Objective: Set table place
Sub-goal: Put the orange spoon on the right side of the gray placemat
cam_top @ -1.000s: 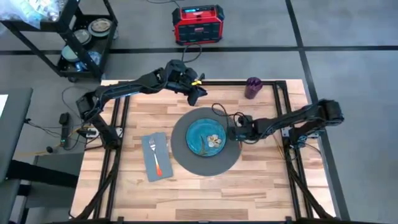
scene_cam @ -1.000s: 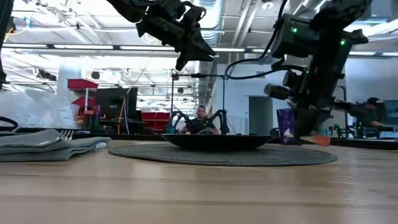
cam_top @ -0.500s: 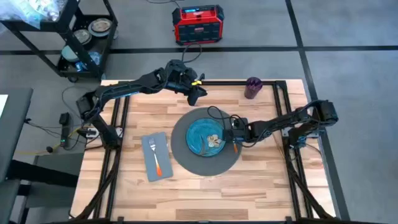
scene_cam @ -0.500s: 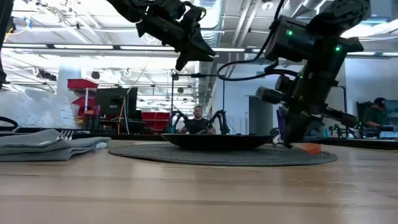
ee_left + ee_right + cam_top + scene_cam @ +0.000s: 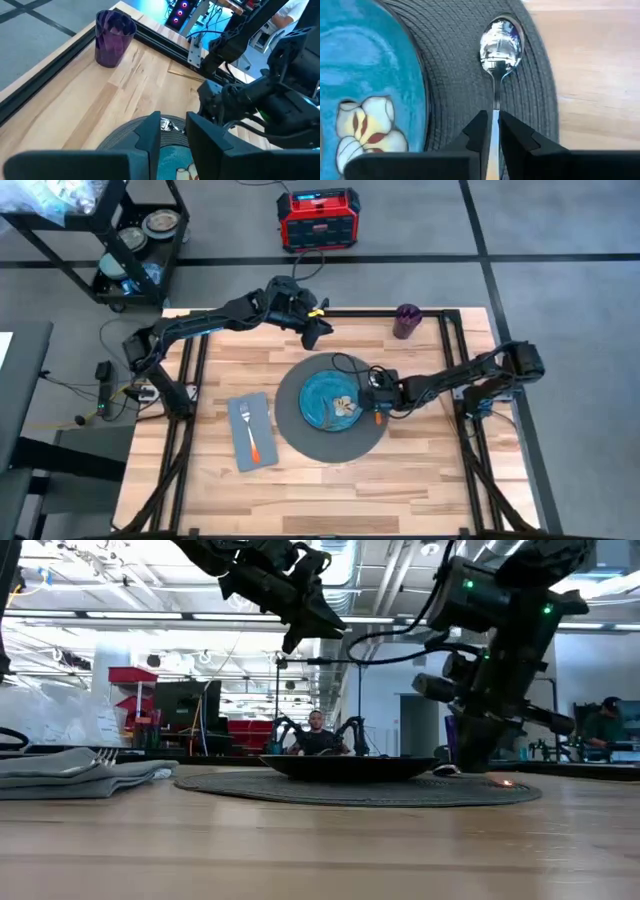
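Note:
A round dark mat [image 5: 330,444] lies mid-table with the blue-green plate [image 5: 322,394] on it. Left of the mat, the fork [image 5: 248,428] rests on the grey napkin [image 5: 262,444]. The purple cup [image 5: 406,320] stands near the far edge. My right gripper [image 5: 378,406] hangs low over the mat's right rim, shut on the spoon [image 5: 501,42]. My left gripper [image 5: 316,332] hovers high above the table beyond the mat's far rim, its fingers a little apart and holding nothing. My right gripper pinches the front end of the spoon's coloured handle between its two fingers, where it meets the metal stem. The fingers come from above and lie across the handle. The spoon lies about level beside the plate, bowl toward the far edge, over the mat's right rim. I cannot tell whether it touches the mat.
Bare wood [image 5: 330,495] stretches along the near edge and right of the mat. Beyond the table's far left corner stands a black cart [image 5: 130,240], and a red box [image 5: 318,218] sits on the floor. In the low view, people show in the room behind.
My right gripper has carried the spoon a little toward the plate and the near edge and has come down, so the spoon now sits low over the mat's right rim.

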